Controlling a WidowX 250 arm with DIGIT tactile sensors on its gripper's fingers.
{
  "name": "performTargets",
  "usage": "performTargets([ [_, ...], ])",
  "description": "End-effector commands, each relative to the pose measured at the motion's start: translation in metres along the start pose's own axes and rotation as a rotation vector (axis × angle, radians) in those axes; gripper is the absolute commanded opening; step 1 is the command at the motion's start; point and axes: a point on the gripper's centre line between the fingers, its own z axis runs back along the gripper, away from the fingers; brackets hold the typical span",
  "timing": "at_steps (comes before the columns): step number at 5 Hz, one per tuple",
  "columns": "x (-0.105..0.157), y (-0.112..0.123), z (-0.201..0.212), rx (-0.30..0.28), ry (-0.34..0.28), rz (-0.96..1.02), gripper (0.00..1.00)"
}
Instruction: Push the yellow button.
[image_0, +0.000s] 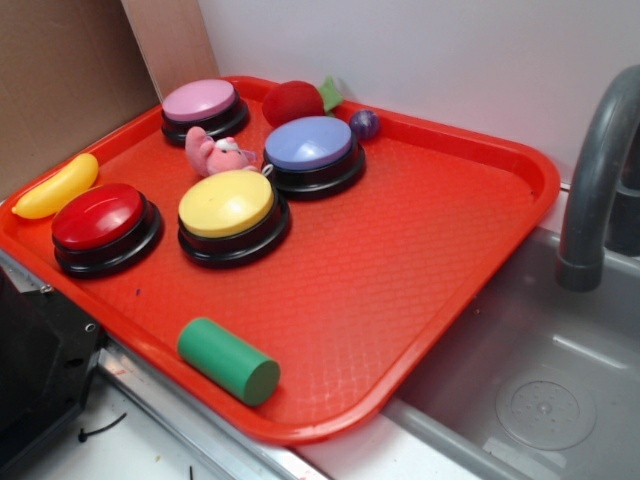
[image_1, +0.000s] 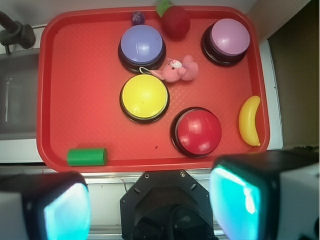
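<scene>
The yellow button (image_0: 226, 203) has a pale yellow domed top on a black round base and stands on the red tray (image_0: 420, 260), left of its middle. In the wrist view the yellow button (image_1: 144, 96) lies in the tray's middle, far ahead of my gripper (image_1: 150, 207). The gripper is high above the tray's near edge, open and empty, with its two teal pads (image_1: 67, 212) wide apart. The gripper itself is out of the exterior view.
On the tray: a red button (image_0: 99, 217), a blue-purple button (image_0: 309, 143), a pink button (image_0: 200, 101), a pink plush toy (image_0: 215, 152), a red ball (image_0: 292, 102), a small purple ball (image_0: 364, 123), a green cylinder (image_0: 227, 359), a yellow banana toy (image_0: 56, 186). A sink (image_0: 540, 390) with faucet (image_0: 592, 180) lies right.
</scene>
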Motion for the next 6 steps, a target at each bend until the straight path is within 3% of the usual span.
performTargets([
  [1, 0.000, 0.000, 0.000, 0.000, 0.000, 0.000, 1.00],
  [2, 0.019, 0.001, -0.038, 0.012, 0.055, -0.065, 1.00],
  [4, 0.042, 0.015, -0.099, 0.018, 0.100, -0.128, 1.00],
  [6, 0.058, 0.021, -0.160, -0.008, 0.187, -0.206, 1.00],
])
